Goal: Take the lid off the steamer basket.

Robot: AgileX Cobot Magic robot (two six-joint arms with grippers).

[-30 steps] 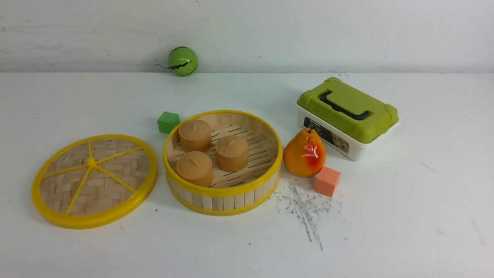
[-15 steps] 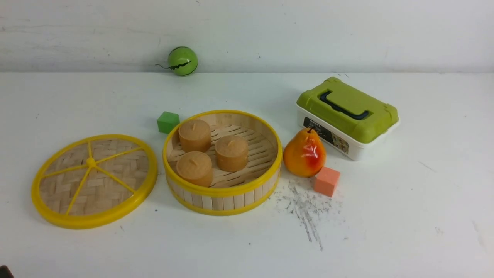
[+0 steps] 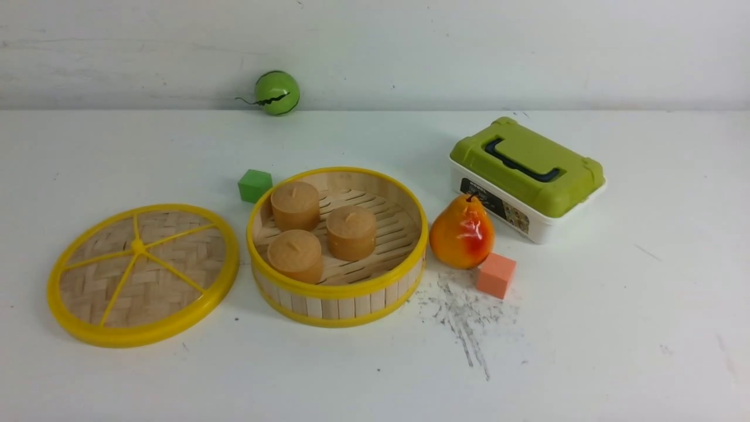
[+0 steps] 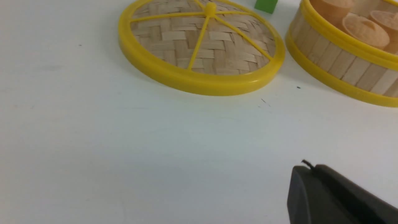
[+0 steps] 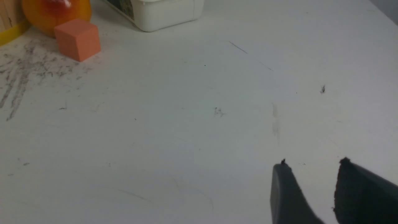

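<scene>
The lid point(image 3: 143, 274), a woven bamboo disc with a yellow rim and spokes, lies flat on the white table to the left of the steamer basket point(image 3: 338, 296). A small gap separates them. The basket stands uncovered with three tan buns point(image 3: 350, 232) inside. In the left wrist view the lid point(image 4: 202, 49) and the basket's wall point(image 4: 339, 68) show ahead of my left gripper point(image 4: 309, 168), whose dark fingers are pressed together, shut and empty, over bare table. My right gripper point(image 5: 312, 165) hangs open over bare table, holding nothing. Neither gripper shows in the front view.
A green cube point(image 3: 255, 185) sits behind the basket's left side. Right of the basket stand a pear point(image 3: 462, 232) and an orange cube point(image 3: 496, 275). A white box with a green lid point(image 3: 526, 176) is behind them. A green ball point(image 3: 276, 92) rests by the back wall.
A dark corner that showed at the front view's bottom left half a second ago is gone. The lid, the basket and the other objects have not moved.
</scene>
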